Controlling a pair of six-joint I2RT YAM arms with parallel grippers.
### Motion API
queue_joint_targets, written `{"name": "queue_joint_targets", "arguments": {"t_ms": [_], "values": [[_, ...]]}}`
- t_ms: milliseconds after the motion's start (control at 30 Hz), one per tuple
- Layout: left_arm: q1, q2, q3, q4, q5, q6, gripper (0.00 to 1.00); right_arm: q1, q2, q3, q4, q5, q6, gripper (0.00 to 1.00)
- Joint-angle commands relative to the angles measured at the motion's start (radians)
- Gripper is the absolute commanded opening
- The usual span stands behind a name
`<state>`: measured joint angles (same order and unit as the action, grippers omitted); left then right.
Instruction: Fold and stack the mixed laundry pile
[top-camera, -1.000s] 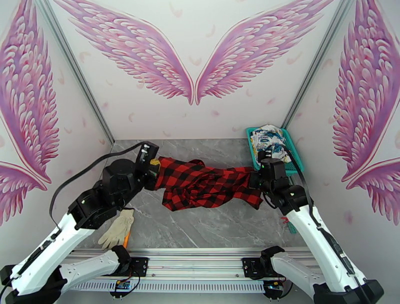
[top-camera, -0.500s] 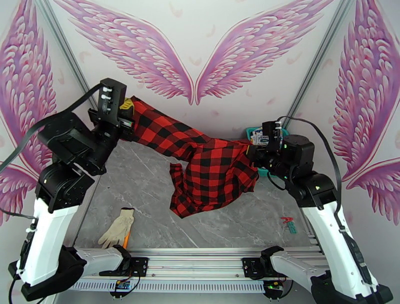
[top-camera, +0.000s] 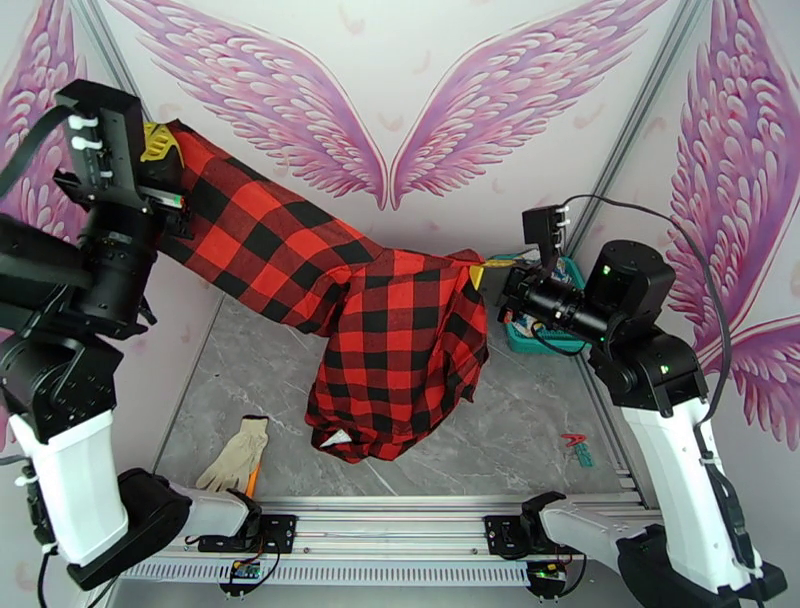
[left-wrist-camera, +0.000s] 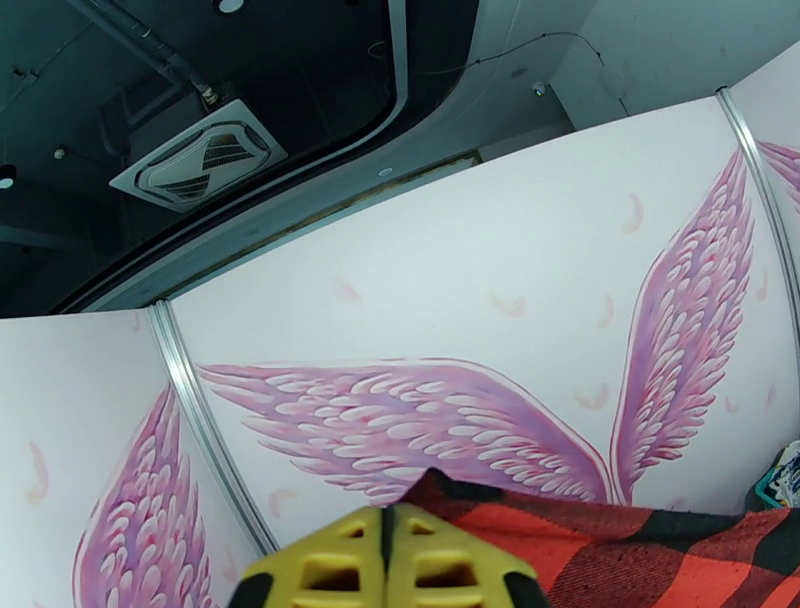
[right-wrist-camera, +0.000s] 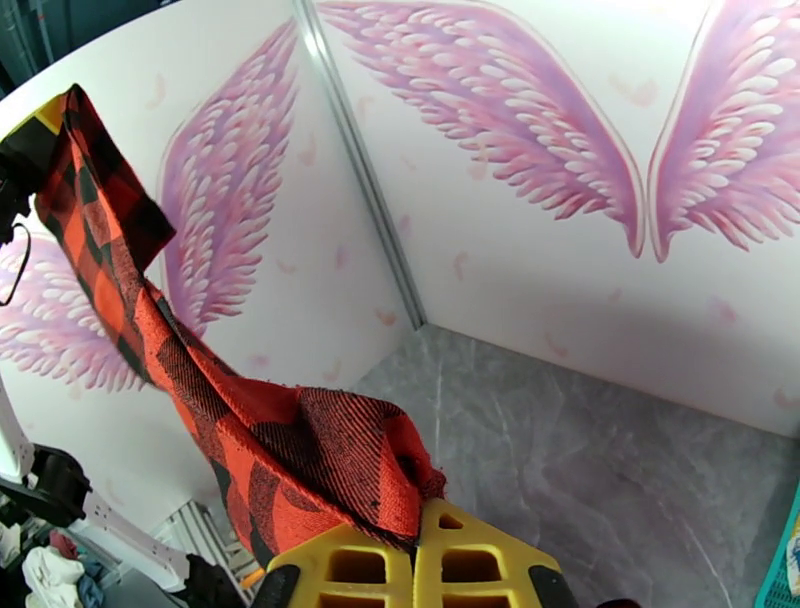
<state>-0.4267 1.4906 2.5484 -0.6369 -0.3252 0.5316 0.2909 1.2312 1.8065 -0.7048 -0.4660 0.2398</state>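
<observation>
Two grippers are holding the red-and-black shirt (top-camera: 390, 340) up in the air between them, and I am checking its edges first. The left gripper (top-camera: 157, 142) is gripping one end high up by the left wall. The right gripper (top-camera: 489, 272) is gripping the other end lower down, toward the far right corner, just beside the teal basket (top-camera: 535, 338). The body of the shirt is sagging from that line toward the near side of the grey table (top-camera: 520, 440), and its hem is hanging near the beige glove (top-camera: 236, 455) but apart from it. Bare table is showing to the right of the hem, out to a small red object (top-camera: 573, 439) by the right arm, and on the far left under the high end of the shirt.

I am not able to tell whether the hem is touching the table. The right wrist is covering most of the basket, so I am not making out what is lying in it. In the left wrist view the bottom edge is cutting off the yellow fingers (left-wrist-camera: 350, 535).

Both pairs of jaws are pressing together on cloth. In the right wrist view the yellow pads (right-wrist-camera: 510, 560) are clamping a bunched fold of the shirt, and the left fingers are meeting on its edge.
</observation>
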Motion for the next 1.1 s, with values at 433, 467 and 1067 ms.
{"name": "queue_joint_targets", "arguments": {"t_ms": [433,467,1067], "values": [[0.256,0.898,0.233,0.023,0.38,-0.444,0.51,-0.078,0.726,0.07,0.011,0.48,0.019,0.29],[0.256,0.936,0.256,0.009,0.379,-0.471,0.58,-0.079,0.769,0.112,-0.013,0.493,0.014,0.4],[0.126,0.177,-1.128,0.12,0.272,-0.783,0.78,-0.111,0.407,-0.542,0.01,0.549,0.004,0.7]]}}
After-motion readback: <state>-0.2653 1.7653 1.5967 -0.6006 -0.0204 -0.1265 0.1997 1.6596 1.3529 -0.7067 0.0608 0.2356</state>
